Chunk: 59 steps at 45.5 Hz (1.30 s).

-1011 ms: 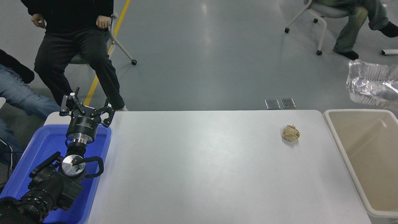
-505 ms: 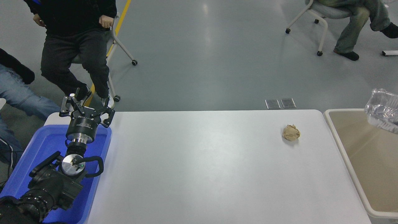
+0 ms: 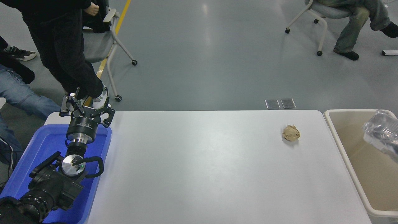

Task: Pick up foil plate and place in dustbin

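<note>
The shiny silver foil plate (image 3: 383, 134) is at the right edge of the head view, tilted and blurred, within the outline of the beige dustbin (image 3: 370, 180), which stands against the table's right end. Part of the plate is cut off by the picture's edge. No gripper or arm shows at the plate; my right arm is out of view. My left gripper (image 3: 86, 106) is parked at the lower left over the blue tub (image 3: 37, 149), with its fingers spread and empty.
A crumpled tan paper ball (image 3: 291, 133) lies on the white table (image 3: 202, 161) near its far right. A person (image 3: 59, 46) stands by a chair (image 3: 104, 40) beyond the far left corner. Another person (image 3: 351, 18) sits at the top right.
The foil plate has dropped from above and behind the dustbin down over its opening, tilting as it went. The person at the top left has stood up. My left arm has not moved.
</note>
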Motion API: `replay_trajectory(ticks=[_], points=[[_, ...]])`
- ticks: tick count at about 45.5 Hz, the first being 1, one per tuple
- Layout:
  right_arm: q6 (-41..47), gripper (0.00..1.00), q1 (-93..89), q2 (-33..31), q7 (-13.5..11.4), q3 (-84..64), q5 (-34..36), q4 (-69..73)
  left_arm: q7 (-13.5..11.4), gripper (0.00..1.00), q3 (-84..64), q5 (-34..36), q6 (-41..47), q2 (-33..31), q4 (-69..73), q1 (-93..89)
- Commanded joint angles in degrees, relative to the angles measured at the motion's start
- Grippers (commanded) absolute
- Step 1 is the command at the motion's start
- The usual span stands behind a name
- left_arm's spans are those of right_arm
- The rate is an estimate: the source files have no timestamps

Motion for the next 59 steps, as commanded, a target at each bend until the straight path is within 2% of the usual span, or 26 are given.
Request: replay_trajectory(ticks=[1, 18, 24, 34, 38, 41, 45, 46, 51, 59], points=[[-11.36, 0.0, -5.51, 4.22, 0.01, 5.7, 2.29, -0.6, 0.0, 0.99, 0.0, 0.01, 0.0, 0.0, 0.0, 0.0], [-26.66, 0.0, -9.9, 10.55, 0.01, 10.8, 2.81, -1.22, 0.0, 0.99, 0.0, 0.01, 0.0, 0.0, 0.0, 0.0], [-28.95, 0.0, -10.96, 11.16, 0.01, 14.15, 5.89, -1.48, 0.0, 0.99, 0.0, 0.01, 0.0, 0.0, 0.0, 0.0], [-29.3, 0.01, -11.31, 11.6, 0.1, 14.06, 5.98, -1.48, 0.0, 0.99, 0.0, 0.01, 0.0, 0.0, 0.0, 0.0], [-29.82, 0.28, -11.4, 11.69, 0.1, 13.62, 5.72, -2.27, 0.0, 0.99, 0.0, 0.01, 0.0, 0.0, 0.0, 0.0], [-31.14, 0.52, -11.49, 11.87, 0.1, 13.62, 5.72, -2.36, 0.0, 0.99, 0.0, 0.01, 0.0, 0.0, 0.0, 0.0], [-33.16, 0.71, -11.49, 11.95, 0.1, 13.62, 5.72, -2.36, 0.0, 0.99, 0.0, 0.01, 0.0, 0.0, 0.0, 0.0], [-33.86, 0.78, -11.49, 11.96, 0.1, 13.62, 5.72, -2.36, 0.0, 0.99, 0.0, 0.01, 0.0, 0.0, 0.0, 0.0], [-34.13, 0.89, -11.4, 11.87, 0.1, 13.71, 5.8, -2.36, 0.0, 0.99, 0.0, 0.01, 0.0, 0.0, 0.0, 0.0], [-33.96, 0.89, -10.61, 11.78, 0.18, 13.27, 4.58, -2.27, 0.0, 0.99, 0.0, 0.01, 0.0, 0.0, 0.0, 0.0]])
